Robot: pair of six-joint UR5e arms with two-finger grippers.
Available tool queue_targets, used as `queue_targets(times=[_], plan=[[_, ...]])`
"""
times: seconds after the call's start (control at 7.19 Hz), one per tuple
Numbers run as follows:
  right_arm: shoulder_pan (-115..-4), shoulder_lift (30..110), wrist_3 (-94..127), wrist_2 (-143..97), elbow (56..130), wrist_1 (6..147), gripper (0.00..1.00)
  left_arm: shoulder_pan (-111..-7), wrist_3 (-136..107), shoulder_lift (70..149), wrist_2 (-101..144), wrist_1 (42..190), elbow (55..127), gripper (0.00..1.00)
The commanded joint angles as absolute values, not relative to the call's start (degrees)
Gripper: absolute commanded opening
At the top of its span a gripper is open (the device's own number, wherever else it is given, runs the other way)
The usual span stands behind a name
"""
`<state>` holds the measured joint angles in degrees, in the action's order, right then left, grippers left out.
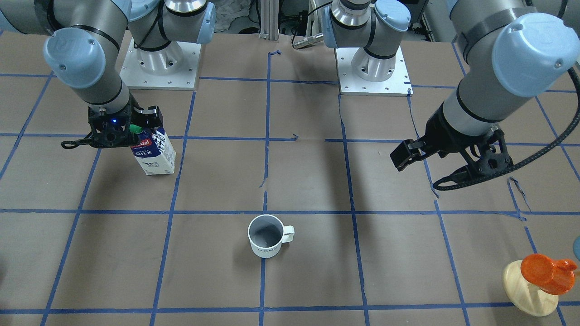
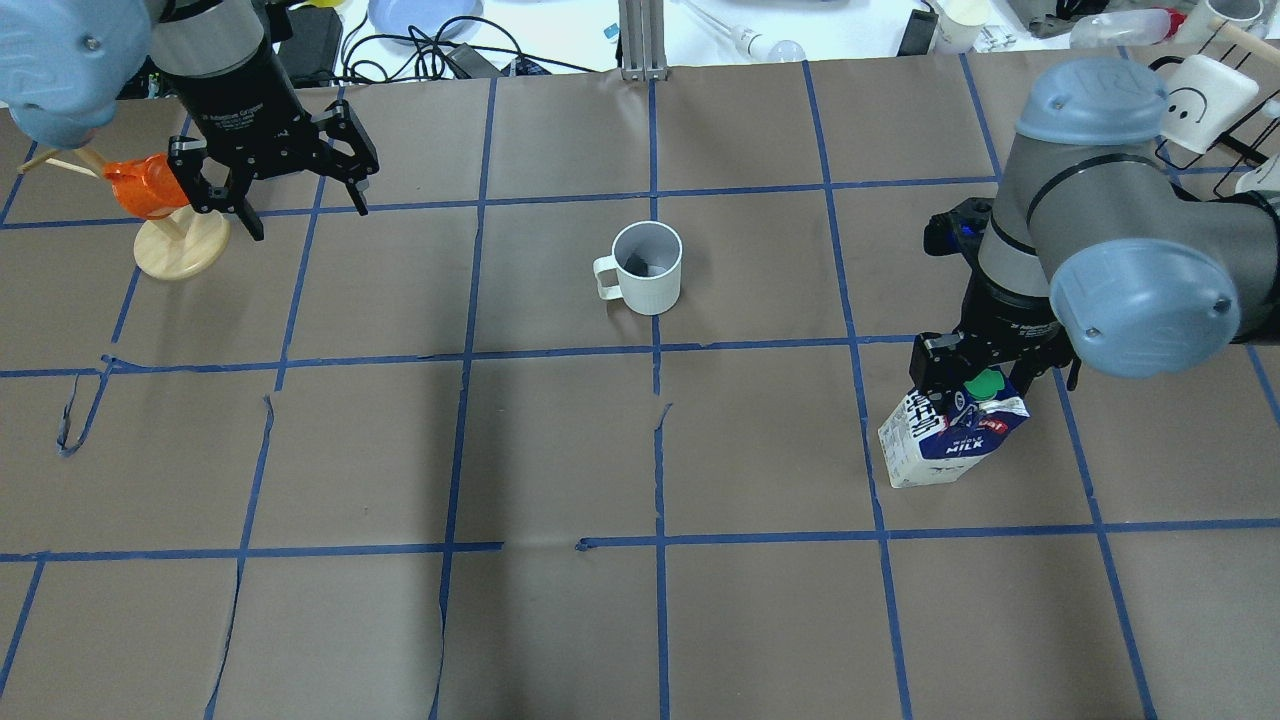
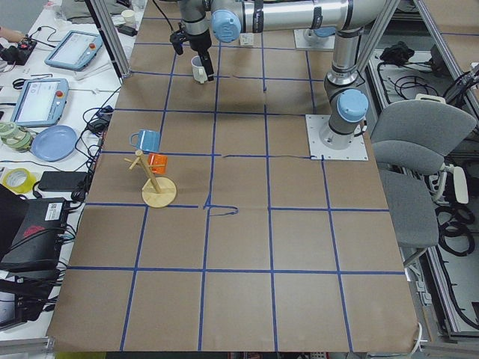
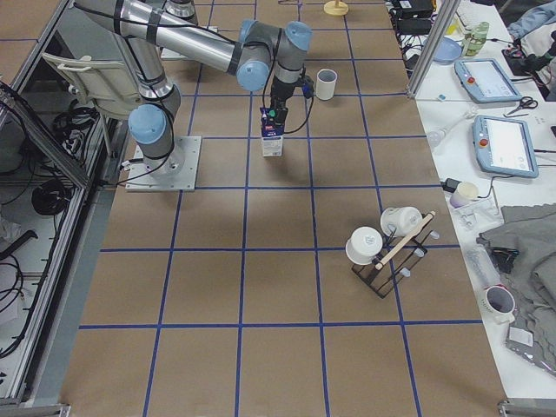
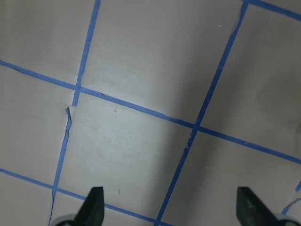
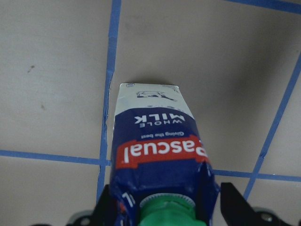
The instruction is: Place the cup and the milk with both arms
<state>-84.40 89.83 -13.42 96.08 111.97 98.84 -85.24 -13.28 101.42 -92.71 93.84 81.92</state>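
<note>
High over the left-middle part of the tabletop (image 2: 760, 620), the left claw (image 2: 305, 205) hangs spread wide and empty, well away from an orange cup (image 2: 140, 186) on a wooden stand (image 2: 182, 252). The white cup (image 2: 648, 268) stands upright midway between the side edges, nearer the edge away from the robot, handle pointing left. Toward the right edge, the right claw (image 2: 975, 385) is closing around the top of the tilted milk carton (image 2: 945, 448).

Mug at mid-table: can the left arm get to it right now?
Probably yes: the left gripper is open and empty, and only bare table lies between it and the mug.
</note>
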Motion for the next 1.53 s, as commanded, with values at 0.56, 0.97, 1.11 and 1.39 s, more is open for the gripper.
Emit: queue_targets(times=[0.56,0.97,1.11,1.39], plan=[[-84.37,90.18,-14.15,95.63,109.52,94.94,0.28,-85.52,-13.27,94.67,-92.55,90.79,90.52,1.00],[-84.38,87.82,-13.63,95.01,102.96,95.53,0.19,-85.69,-12.40,95.44,-92.03,88.70,90.53,1.00],[-84.55,83.45,-13.54,94.14,96.83,95.45,0.19,-85.69,-9.87,95.54,-91.85,88.42,90.01,1.00],[-86.30,73.70,-12.48,90.36,83.65,95.36,0.20,-85.61,-6.24,94.75,-90.71,88.59,89.74,1.00]])
